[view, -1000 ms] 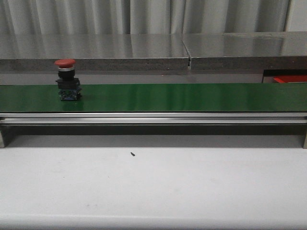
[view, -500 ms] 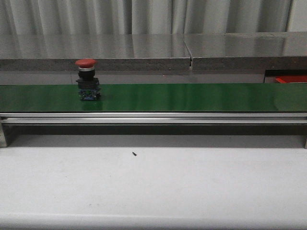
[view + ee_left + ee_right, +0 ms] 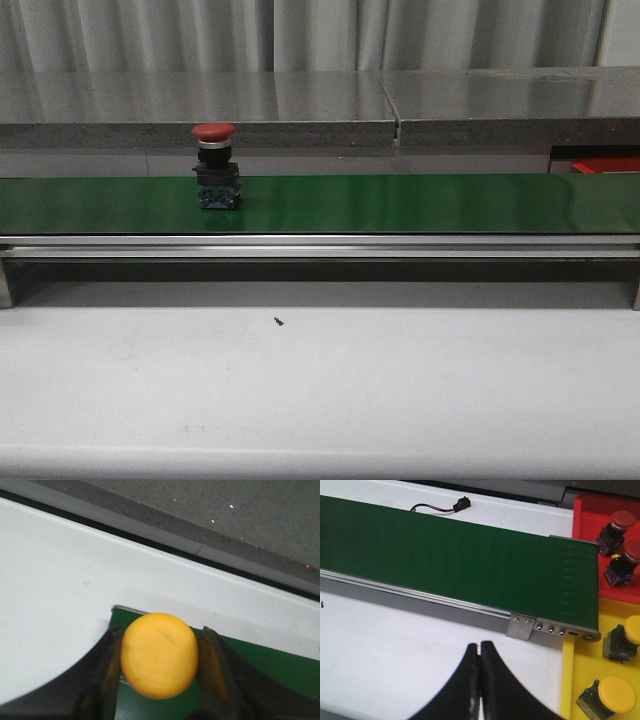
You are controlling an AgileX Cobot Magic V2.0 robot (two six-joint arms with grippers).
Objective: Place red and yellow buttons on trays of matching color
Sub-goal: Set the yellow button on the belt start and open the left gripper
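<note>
Front view: red button (image 3: 214,166) upright on matte green belt (image 3: 400,203), left of centre; domed cap, black body. Brushed metal rail (image 3: 320,247) along the near edge, pale table (image 3: 320,390) below with a tiny dark speck (image 3: 277,322). Sliver of red tray (image 3: 605,164) at far right.

Left wrist view: left gripper (image 3: 159,655) pinching a smooth, round yellow button (image 3: 159,655) by its cap, above the belt's end (image 3: 260,665) and white surface.

Right wrist view: right gripper (image 3: 479,677) pressed together, holding nothing, over the table near the belt's end. Beyond: red tray (image 3: 590,510) with two red buttons (image 3: 616,527); yellow tray (image 3: 580,670) with two yellow ones (image 3: 610,694).
</note>
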